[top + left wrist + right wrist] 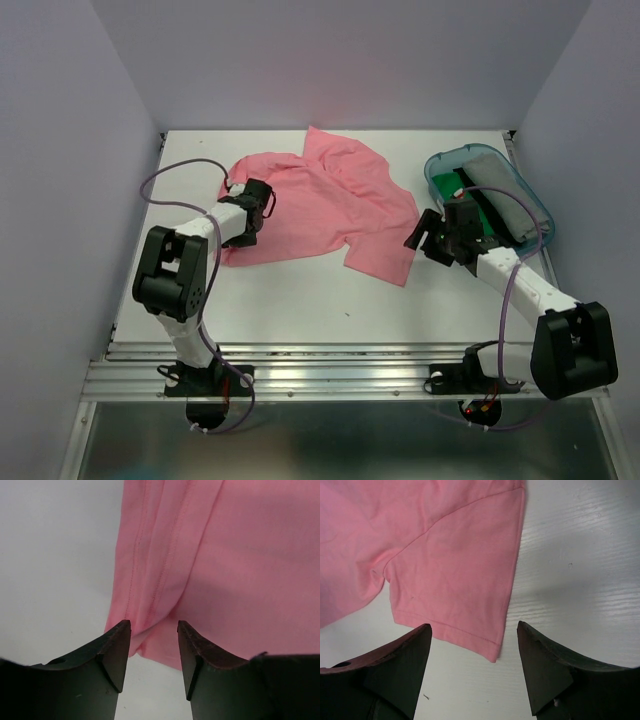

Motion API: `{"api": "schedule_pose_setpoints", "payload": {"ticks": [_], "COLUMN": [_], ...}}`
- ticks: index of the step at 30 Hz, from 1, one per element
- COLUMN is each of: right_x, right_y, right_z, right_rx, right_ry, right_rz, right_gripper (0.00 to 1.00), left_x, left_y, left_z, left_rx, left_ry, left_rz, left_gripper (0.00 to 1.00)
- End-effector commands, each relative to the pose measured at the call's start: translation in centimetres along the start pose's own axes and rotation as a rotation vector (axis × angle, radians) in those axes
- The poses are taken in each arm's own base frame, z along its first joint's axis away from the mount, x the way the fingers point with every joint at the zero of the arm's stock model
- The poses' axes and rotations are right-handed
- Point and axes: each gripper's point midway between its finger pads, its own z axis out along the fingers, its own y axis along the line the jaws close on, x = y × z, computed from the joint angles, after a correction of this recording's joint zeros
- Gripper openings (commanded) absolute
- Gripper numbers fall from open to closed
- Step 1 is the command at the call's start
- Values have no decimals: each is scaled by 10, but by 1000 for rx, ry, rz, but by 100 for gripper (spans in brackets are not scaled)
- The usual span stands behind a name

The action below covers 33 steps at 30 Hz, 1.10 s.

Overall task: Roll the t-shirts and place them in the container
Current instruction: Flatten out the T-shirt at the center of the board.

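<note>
A salmon-pink t-shirt [320, 205] lies spread and rumpled across the middle of the white table. My left gripper [262, 202] sits low over its left part. In the left wrist view the left gripper [153, 625] is open, and a folded hem corner of the t-shirt [210, 555] reaches between its fingertips [117, 645]. My right gripper [420, 233] hovers by the shirt's right sleeve. It stands open [473, 626], with the sleeve corner [470, 580] just ahead of the gap and bare table between the fingers.
A translucent teal tub [541, 207] stands at the back right, right behind my right arm. It holds a green cloth [446, 185] and a grey cloth [503, 198]. Walls enclose the table on three sides.
</note>
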Motion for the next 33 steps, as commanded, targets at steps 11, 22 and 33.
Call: {"api": "schedule_pose_setpoints", "payload": {"ticks": [11, 22, 33], "right_x": [-23, -22, -23], "right_y": [18, 17, 16], "right_z": [-3, -4, -4], "right_rx": [-51, -48, -46], "right_ry": [-58, -62, -65], "right_rz": [4, 3, 3], "right_gripper": [75, 75, 75], "left_x": [-2, -6, -14], "left_y": [12, 8, 15], "left_z": [3, 8, 4], "left_rx": [-90, -63, -64], "left_ry": [-6, 9, 6], "left_rz": [60, 64, 9], "left_gripper": [38, 48, 0]}}
